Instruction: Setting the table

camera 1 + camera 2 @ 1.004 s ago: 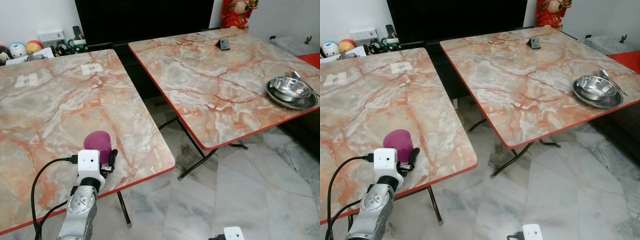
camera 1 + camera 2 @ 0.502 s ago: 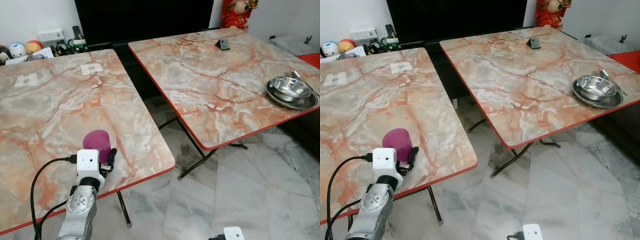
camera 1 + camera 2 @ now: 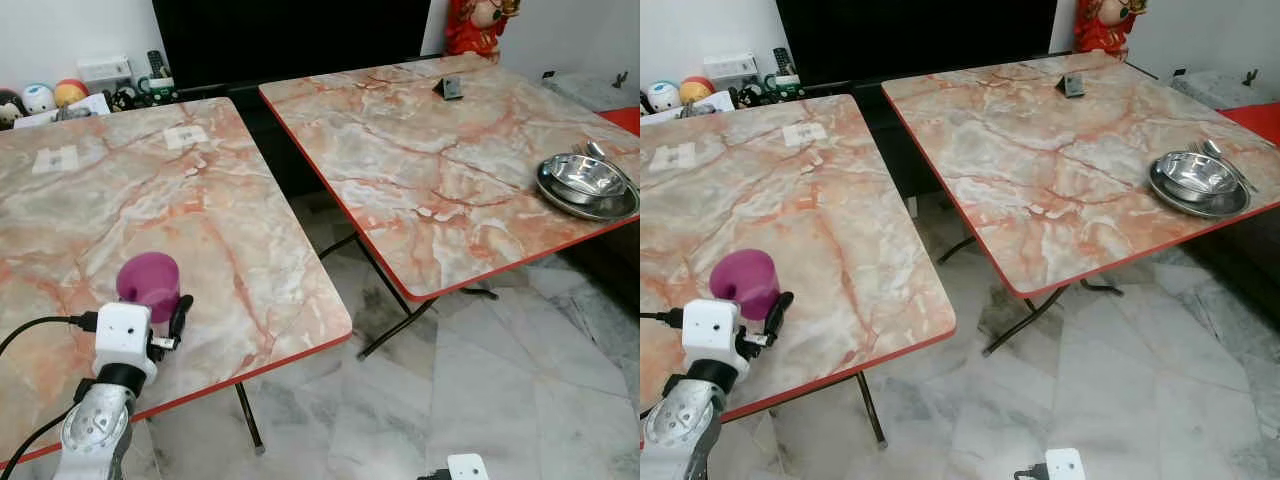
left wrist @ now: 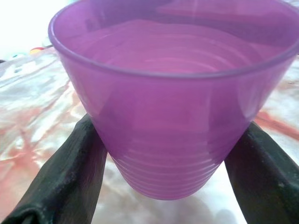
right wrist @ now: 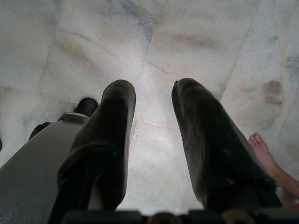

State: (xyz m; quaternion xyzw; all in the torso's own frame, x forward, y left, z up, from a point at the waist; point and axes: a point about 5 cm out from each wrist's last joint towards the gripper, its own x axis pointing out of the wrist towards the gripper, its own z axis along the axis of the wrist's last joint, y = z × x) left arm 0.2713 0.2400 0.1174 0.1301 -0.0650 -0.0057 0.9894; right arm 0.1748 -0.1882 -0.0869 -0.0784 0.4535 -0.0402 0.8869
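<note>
Seen from the head camera, two marble-patterned folding tables with red edges stand on a pale marble floor [image 3: 480, 400] before a dark screen, a purple cup held just above the near table [image 3: 230, 190] close to its front edge, where the left gripper [image 3: 150, 305] clamps it from both sides, while the far table [image 3: 430, 150] holds a steel bowl on a plate [image 3: 586, 184] at its right edge, partly cut off.

The left wrist camera shows the ribbed, translucent cup [image 4: 170, 107] upright between two black fingers [image 4: 70, 172] pressed to its base. The right wrist camera shows the right gripper [image 5: 152, 121] hanging over the floor with fingers apart, a person's bare foot [image 5: 261, 149] at the frame's edge.
</note>
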